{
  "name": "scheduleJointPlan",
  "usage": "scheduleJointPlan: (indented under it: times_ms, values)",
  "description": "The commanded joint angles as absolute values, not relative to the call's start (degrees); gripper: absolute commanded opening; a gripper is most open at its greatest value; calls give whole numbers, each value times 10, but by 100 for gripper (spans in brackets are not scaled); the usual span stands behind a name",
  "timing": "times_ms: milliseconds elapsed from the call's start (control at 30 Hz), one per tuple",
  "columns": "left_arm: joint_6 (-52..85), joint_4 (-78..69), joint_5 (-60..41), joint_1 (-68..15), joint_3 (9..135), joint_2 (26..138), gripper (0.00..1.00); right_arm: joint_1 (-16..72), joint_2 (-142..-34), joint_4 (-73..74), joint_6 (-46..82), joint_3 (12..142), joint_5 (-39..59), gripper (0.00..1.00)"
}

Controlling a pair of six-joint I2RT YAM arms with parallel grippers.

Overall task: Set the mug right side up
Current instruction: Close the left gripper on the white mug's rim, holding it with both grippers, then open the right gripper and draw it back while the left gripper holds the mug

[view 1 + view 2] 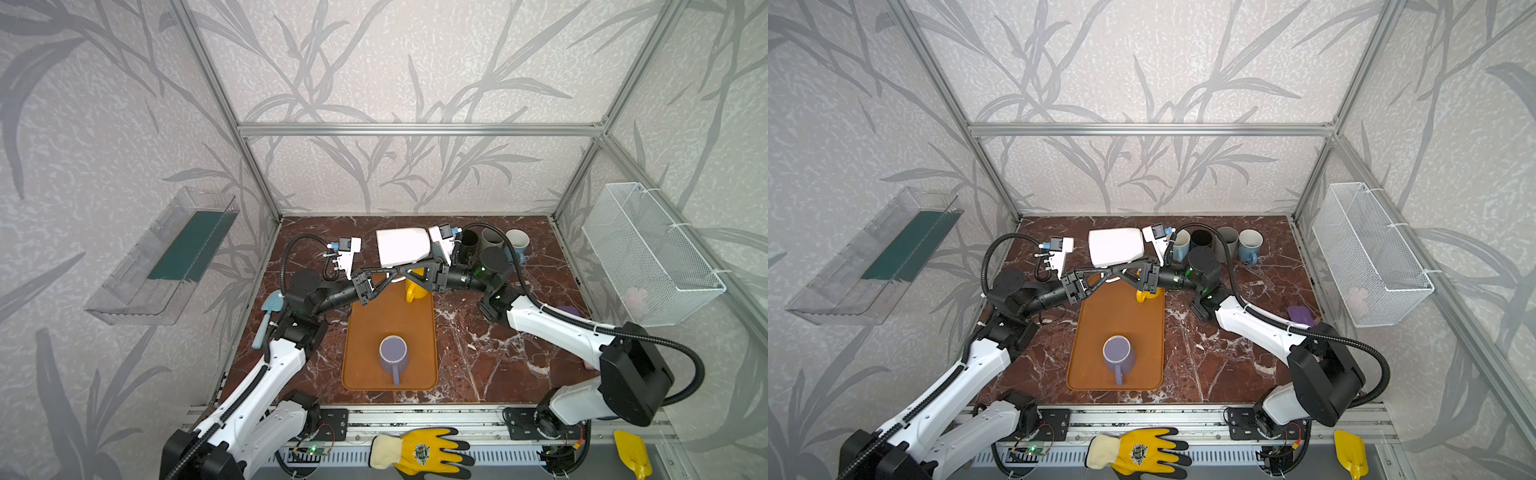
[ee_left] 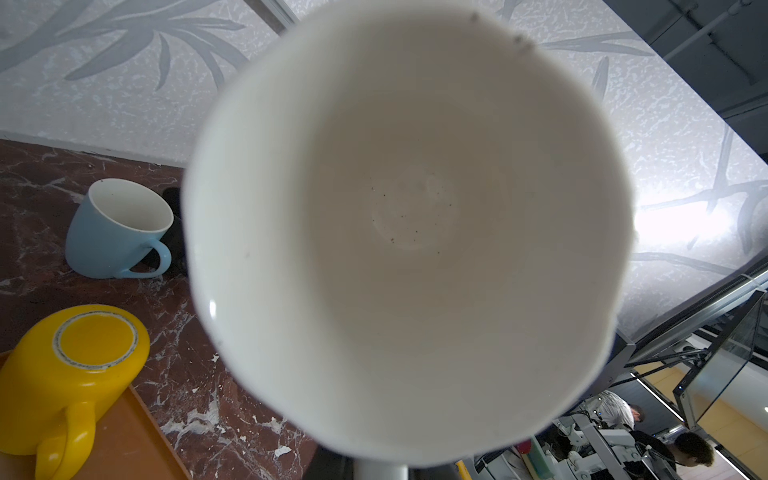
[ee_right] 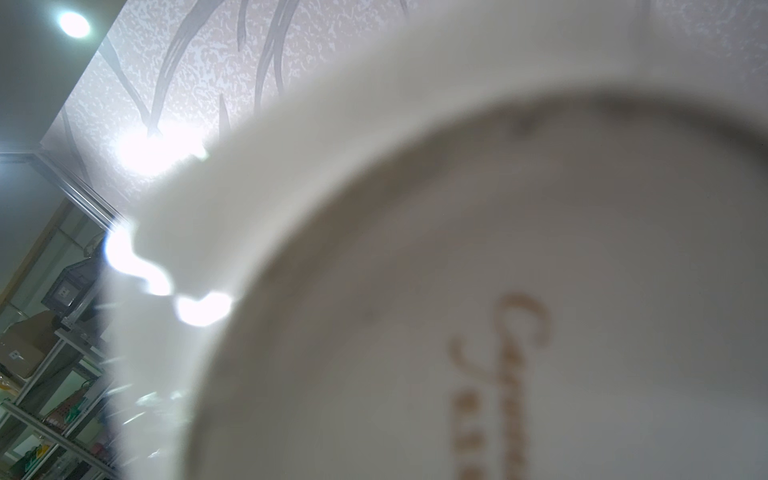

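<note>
A white mug (image 1: 401, 247) (image 1: 1115, 247) hangs on its side above the far end of the orange tray (image 1: 365, 332), mouth toward the left arm. In the left wrist view I look straight into its open mouth (image 2: 407, 228); the right wrist view is filled by its blurred base (image 3: 540, 291). My left gripper (image 1: 392, 272) (image 1: 1111, 272) is shut under the mug, at its handle. My right gripper (image 1: 409, 272) (image 1: 1125, 272) meets it from the other side; its jaws are hidden. A yellow mug (image 1: 415, 289) (image 2: 70, 365) stands upside down on the tray beneath.
A purple mug (image 1: 392, 353) stands upside down on the tray. Blue (image 1: 517, 243), grey (image 1: 490, 239) and black (image 1: 467, 243) mugs cluster at the back right. A wire basket (image 1: 648, 253) hangs on the right wall, a clear bin (image 1: 166, 257) on the left. A blue scoop (image 1: 268, 311) lies by the left arm.
</note>
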State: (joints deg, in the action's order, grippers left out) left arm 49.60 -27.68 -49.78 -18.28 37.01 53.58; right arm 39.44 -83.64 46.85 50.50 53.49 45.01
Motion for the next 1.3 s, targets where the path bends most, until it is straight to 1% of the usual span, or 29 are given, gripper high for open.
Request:
scheduleJointPlan:
  times_ms: [0, 233, 467, 667, 967, 1133, 1267]
  values:
    - [490, -306, -497, -179, 373, 516, 0, 396, -812, 488, 487, 541, 447, 40]
    - [476, -276, -489, -179, 377, 504, 0, 385, -801, 480, 486, 524, 440, 59]
    - [457, -236, -479, -179, 386, 501, 0, 372, -780, 462, 480, 494, 430, 64]
    - [424, -172, -464, -179, 404, 502, 0, 367, -757, 431, 462, 471, 417, 66]
    - [381, -89, -437, -179, 441, 517, 0, 363, -687, 313, 413, 443, 382, 67]
    - [371, -61, -417, -179, 453, 525, 0, 354, -659, 273, 399, 438, 371, 67]
    - [352, -2, -389, -179, 478, 543, 0, 349, -641, 245, 389, 437, 367, 67]
